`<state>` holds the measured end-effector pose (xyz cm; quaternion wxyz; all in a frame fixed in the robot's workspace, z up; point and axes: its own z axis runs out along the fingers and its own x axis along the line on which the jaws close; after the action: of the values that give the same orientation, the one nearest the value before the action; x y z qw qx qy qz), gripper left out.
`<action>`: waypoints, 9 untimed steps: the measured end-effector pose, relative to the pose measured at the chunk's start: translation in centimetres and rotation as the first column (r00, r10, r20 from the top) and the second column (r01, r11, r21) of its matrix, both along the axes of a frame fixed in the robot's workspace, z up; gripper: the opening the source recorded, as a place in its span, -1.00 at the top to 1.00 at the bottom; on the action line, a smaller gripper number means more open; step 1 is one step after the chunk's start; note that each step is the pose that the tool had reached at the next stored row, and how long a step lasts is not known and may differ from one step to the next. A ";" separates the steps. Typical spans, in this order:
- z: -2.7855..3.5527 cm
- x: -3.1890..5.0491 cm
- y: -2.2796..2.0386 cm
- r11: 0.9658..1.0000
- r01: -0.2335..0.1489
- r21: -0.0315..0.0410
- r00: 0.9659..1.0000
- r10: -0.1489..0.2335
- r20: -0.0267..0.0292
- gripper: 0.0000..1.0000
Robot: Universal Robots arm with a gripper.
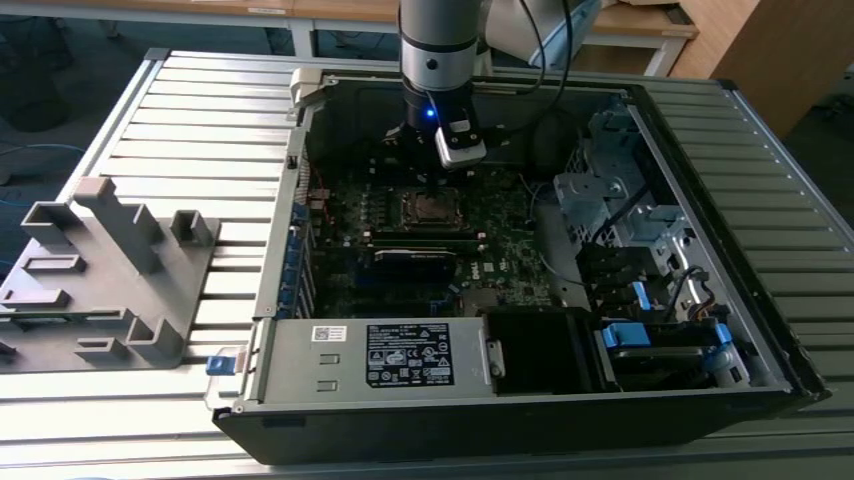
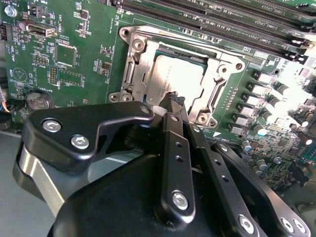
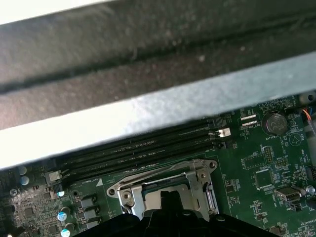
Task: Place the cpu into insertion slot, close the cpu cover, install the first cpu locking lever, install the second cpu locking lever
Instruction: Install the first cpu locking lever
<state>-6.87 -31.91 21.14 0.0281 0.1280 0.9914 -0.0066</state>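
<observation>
The cpu (image 2: 174,78), a dull metallic square, lies flat in the insertion slot (image 1: 430,207) on the green motherboard. Around it sits the cpu cover (image 2: 219,69), a silvery frame lying down over the socket, with the chip showing through its window. In the first wrist view the same cover (image 3: 197,180) frames the cpu (image 3: 152,200). My gripper (image 2: 171,100) hovers just above one edge of the chip with its black fingers pressed together and nothing visible between them. In the exterior view the gripper (image 1: 447,165) hangs inside the case just behind the socket. I cannot make out the locking levers.
The open computer case (image 1: 280,300) lies on a slatted metal table. Long black memory slots (image 2: 222,19) run beside the socket, and a black card (image 1: 414,258) lies in front of it. Drive bays (image 1: 627,200) fill the exterior view's right. A grey fixture (image 1: 100,270) stands outside the case.
</observation>
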 end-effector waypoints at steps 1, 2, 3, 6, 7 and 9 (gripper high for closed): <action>0.00 0.00 0.00 1.000 0.000 0.000 1.000 0.000 0.000 0.79; 0.00 0.00 0.00 1.000 0.000 0.000 1.000 0.000 0.000 0.79; 0.00 0.00 0.00 1.000 0.000 0.000 1.000 0.000 0.000 0.79; 0.00 0.00 0.00 1.000 0.000 0.000 1.000 0.000 0.000 0.79; 0.00 0.00 0.00 1.000 0.000 0.000 1.000 0.000 0.000 0.79; 0.00 0.00 0.00 1.000 0.000 0.000 1.000 0.000 0.000 0.79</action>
<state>-6.87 -31.91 21.14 0.0281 0.1278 0.9914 -0.0065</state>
